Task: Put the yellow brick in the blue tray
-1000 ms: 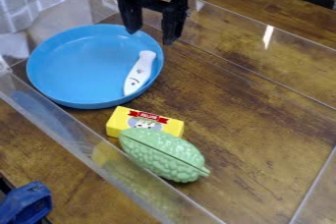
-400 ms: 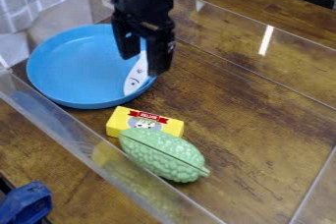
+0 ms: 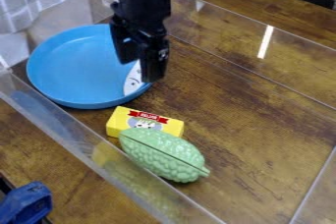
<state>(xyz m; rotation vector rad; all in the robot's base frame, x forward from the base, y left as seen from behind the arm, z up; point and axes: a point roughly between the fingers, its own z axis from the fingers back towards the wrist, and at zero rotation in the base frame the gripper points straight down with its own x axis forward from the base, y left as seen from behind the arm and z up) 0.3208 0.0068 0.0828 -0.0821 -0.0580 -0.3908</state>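
Note:
The yellow brick (image 3: 143, 123) lies flat on the wooden table, its red-and-grey label facing up, just in front of the blue tray (image 3: 69, 68). My black gripper (image 3: 136, 60) points down over the tray's right rim, above and behind the brick, its fingers (image 3: 153, 63) apart and nothing between them. A small white object (image 3: 132, 83) lies in the tray, partly hidden by the fingers.
A bumpy green toy vegetable (image 3: 164, 156) rests against the brick's front right side. Clear plastic walls (image 3: 79, 144) fence the work area at front and left. A blue cloth-like thing (image 3: 24, 206) sits at the bottom left corner outside the wall.
The gripper has come forward and lower, from behind the tray to over its right rim, and has rolled about its axis. The brick and the vegetable have not moved.

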